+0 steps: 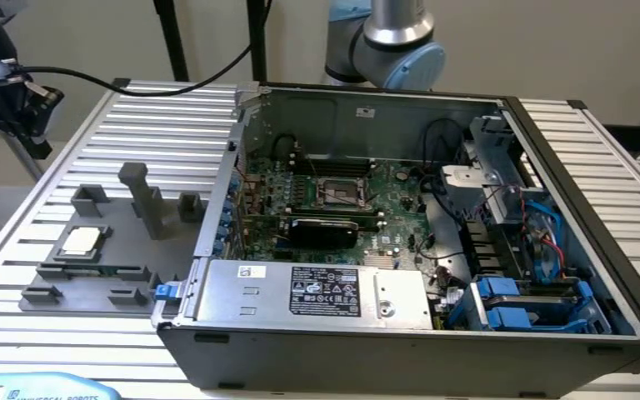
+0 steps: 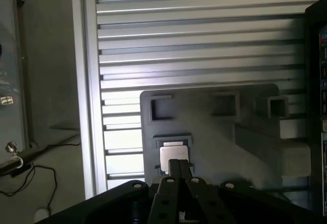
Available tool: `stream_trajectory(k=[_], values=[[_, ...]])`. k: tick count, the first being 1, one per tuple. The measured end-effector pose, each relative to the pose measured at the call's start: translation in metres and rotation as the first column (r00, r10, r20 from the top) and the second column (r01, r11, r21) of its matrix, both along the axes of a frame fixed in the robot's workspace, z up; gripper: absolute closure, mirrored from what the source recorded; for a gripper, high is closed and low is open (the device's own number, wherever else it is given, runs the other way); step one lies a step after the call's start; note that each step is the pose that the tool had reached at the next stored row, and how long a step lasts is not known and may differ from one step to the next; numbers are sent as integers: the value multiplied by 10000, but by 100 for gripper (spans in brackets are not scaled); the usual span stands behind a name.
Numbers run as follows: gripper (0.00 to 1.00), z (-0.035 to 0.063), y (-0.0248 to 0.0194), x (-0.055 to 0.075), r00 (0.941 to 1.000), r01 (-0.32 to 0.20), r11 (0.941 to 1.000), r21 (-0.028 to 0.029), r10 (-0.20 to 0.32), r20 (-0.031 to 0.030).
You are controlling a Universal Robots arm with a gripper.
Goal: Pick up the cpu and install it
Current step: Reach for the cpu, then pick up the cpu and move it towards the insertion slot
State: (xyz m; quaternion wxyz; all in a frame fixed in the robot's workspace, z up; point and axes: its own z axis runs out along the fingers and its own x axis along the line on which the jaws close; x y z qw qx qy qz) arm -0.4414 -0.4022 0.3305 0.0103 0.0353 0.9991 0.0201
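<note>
**Closed fingers well clear of the cpu**

Take the way the fingers point as twelve o'clock. The gripper [image 2: 178, 163] has its two dark fingers [image 2: 174, 173] pressed together. Their tips overlap the near edge of the cpu [image 2: 172, 155] at twelve; they do not touch it, being high above the bench. The silvery cpu lies flat in a square seat of the grey tray [image 2: 225, 137], whose hollow square blocks stand farther out, from twelve to one o'clock. The tray rests on the slatted aluminium bench [image 2: 194, 40]. At nine o'clock, past the bench's edge, cables [image 2: 46, 151] trail over the floor [image 2: 51, 81]. At three o'clock stands the dark wall of a computer case [image 2: 314, 81].
</note>
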Motion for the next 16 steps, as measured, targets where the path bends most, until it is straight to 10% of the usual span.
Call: stream_trajectory(k=[16], values=[[88,-2,-1,-10,10000,0,10000,0,0,-4]])
